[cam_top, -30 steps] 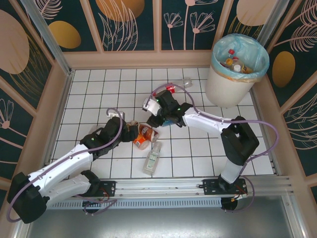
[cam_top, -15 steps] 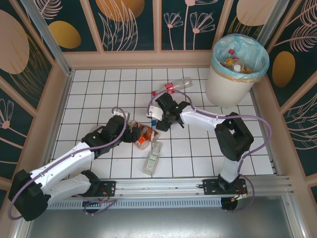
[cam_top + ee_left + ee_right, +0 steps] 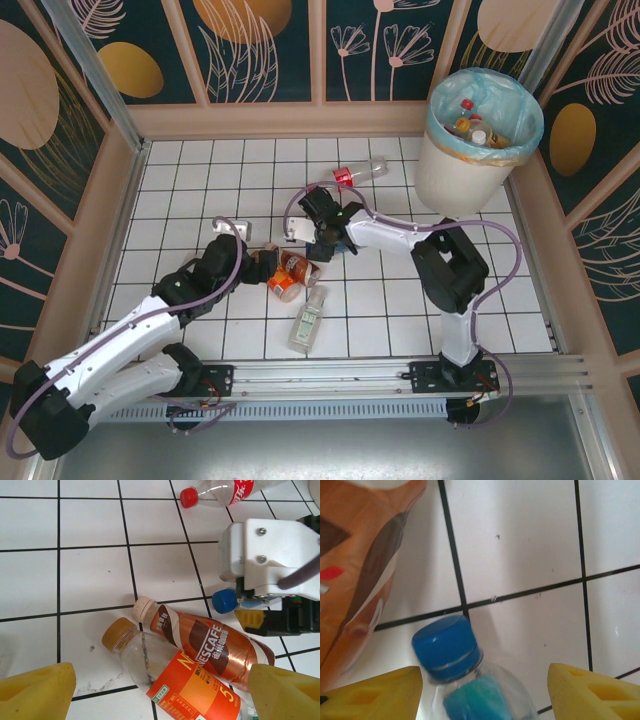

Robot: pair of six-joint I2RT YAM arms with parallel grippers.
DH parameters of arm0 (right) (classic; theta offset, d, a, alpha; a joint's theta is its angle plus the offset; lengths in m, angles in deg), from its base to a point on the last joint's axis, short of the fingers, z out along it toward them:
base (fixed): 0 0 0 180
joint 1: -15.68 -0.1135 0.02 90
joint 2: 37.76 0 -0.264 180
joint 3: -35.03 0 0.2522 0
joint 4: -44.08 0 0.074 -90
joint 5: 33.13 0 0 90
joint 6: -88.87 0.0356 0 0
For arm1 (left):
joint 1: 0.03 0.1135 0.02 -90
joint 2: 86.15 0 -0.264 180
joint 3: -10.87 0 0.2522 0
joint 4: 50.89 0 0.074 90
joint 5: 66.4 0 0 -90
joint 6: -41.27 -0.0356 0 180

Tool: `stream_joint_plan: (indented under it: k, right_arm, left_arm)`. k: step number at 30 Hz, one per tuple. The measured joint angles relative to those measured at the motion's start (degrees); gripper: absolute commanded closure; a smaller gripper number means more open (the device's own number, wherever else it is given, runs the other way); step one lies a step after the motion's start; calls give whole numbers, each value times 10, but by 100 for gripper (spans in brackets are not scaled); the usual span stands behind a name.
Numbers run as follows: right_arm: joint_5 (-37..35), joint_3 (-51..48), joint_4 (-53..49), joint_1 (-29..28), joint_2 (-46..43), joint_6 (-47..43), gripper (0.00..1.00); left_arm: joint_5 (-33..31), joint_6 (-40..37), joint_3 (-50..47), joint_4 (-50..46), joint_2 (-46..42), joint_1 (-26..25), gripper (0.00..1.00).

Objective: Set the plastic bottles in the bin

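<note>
On the tiles (image 3: 90, 580), left hand (image 3: 160, 690) raised and wide astride Nescafe bottle (image 3: 215, 650), right hand (image 3: 485, 692) open, seemingly straddling blue-capped bottle (image 3: 447, 647).

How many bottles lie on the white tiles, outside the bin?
5. Red-capped bottle near the bin; coffee bottle and orange-labelled bottle together at centre; blue-capped bottle beside them; green-labelled bottle just in front. More may be hidden.

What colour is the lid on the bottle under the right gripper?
Blue lid, clearest in the right wrist view.

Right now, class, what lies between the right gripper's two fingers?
A blue-capped clear bottle, lying on the white tiles, shown in the right wrist view.
</note>
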Motion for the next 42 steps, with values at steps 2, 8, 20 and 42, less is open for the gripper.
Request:
stream_joint_plan:
  k: [2,8,20,42]
  right_arm:
    - [3,21,-7,0,18,-4,34]
    - [25,77,-40,3,68,-8,38]
    - [56,146,-97,35,94,26,69]
    - [-167,141,233,239,-265,225,73]
  left_arm:
    - [-2,2,-3,1,-5,0,11]
    - [-10,5,-11,1,-14,0,11]
    - [-15,6,-11,1,-23,0,11]
    - [36,-73,219,111,170,0,13]
